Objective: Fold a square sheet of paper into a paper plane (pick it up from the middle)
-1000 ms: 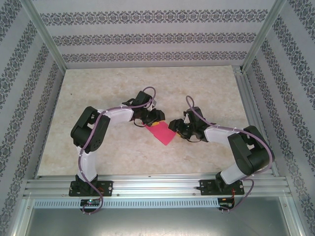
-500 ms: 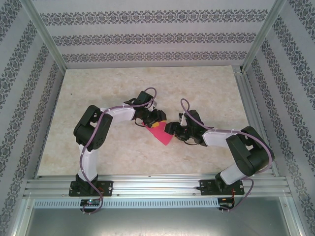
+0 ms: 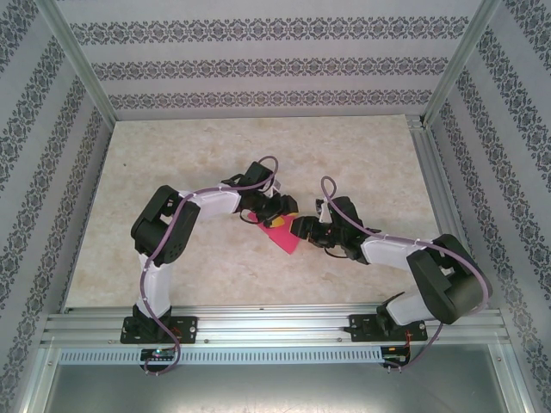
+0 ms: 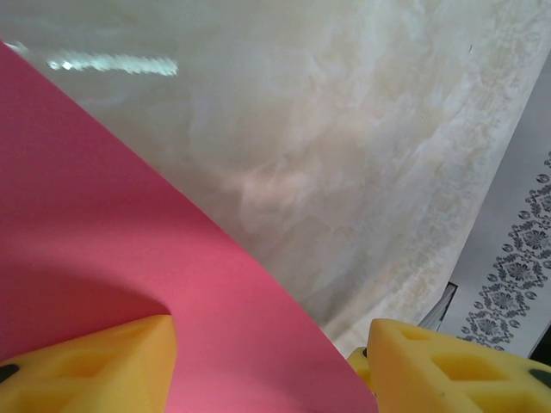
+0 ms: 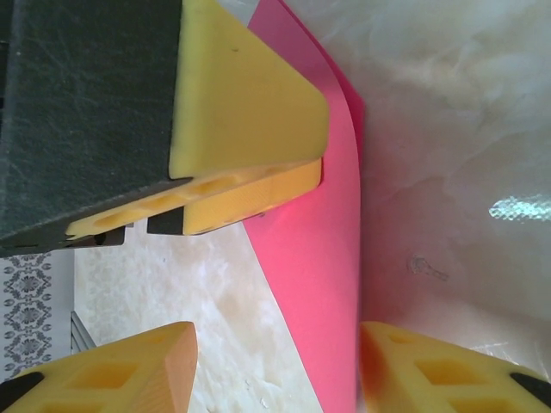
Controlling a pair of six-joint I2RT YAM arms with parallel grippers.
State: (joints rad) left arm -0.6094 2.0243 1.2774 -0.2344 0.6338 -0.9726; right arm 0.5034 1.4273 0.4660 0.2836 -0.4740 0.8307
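The sheet of paper (image 3: 282, 237), magenta-pink and partly folded over, lies on the table between the two arms. My left gripper (image 3: 282, 209) is low over its far end. In the left wrist view the sheet of paper (image 4: 103, 241) runs up between the yellow fingers (image 4: 86, 366) of the left gripper (image 4: 271, 370), whose jaws stand wide apart. My right gripper (image 3: 301, 229) reaches in from the right, open. In the right wrist view the right gripper (image 5: 280, 370) straddles the paper's (image 5: 323, 258) narrow folded end, one pad against its edge. The left gripper's finger (image 5: 241, 112) rests over the paper above.
The marbled beige table (image 3: 215, 155) is ringed by patterned walls (image 3: 258, 64). An aluminium rail (image 3: 275, 323) holding both arm bases runs along the near edge, and a frame rail (image 3: 430, 181) borders the right side.
The right gripper has risen slightly beside the paper. The left gripper has shifted slightly right and its jaws have widened. Less of the pink sheet shows from above.
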